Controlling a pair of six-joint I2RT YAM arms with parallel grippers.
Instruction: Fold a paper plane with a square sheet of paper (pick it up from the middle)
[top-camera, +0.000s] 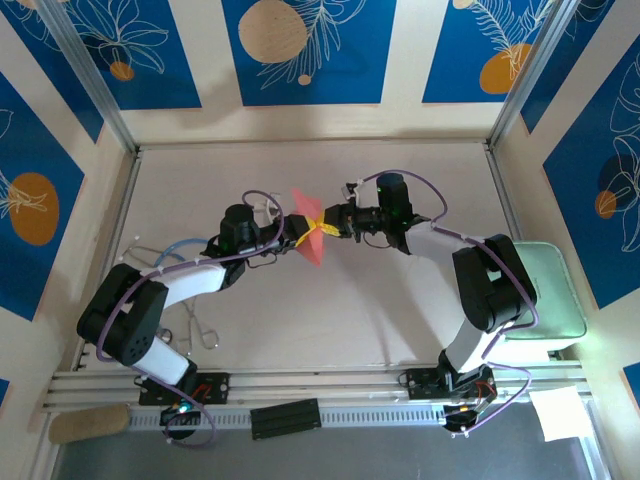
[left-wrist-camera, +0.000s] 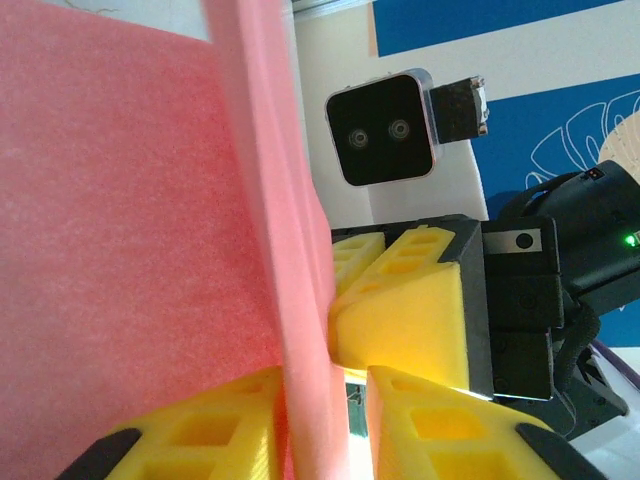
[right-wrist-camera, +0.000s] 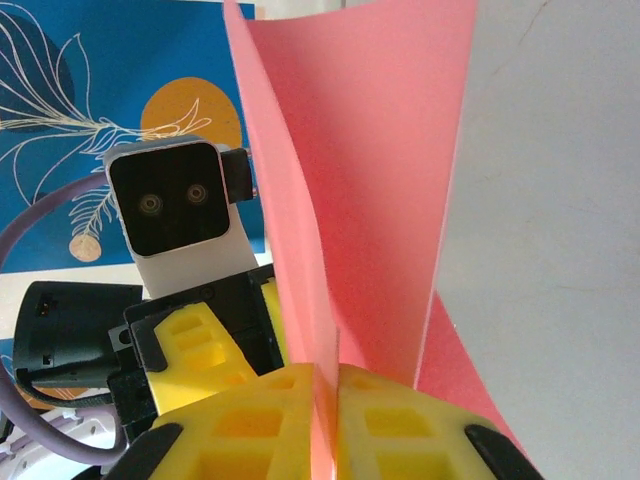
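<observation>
Fingers (right-wrist-camera: 400, 425) of right gripper (right-wrist-camera: 325, 430) pinched tight on the square sheet of paper (right-wrist-camera: 370, 150). Left gripper (left-wrist-camera: 322, 425) narrow around same sheet; firm grip not discernible. Sheet held above table (top-camera: 400, 300), bent into a V. Judged: first fold only; nose and wings outstanding. No container involved.

Left claw (top-camera: 298, 240) and right claw (top-camera: 324, 228) meet fingertip-close, apparently only the right clamped.
</observation>
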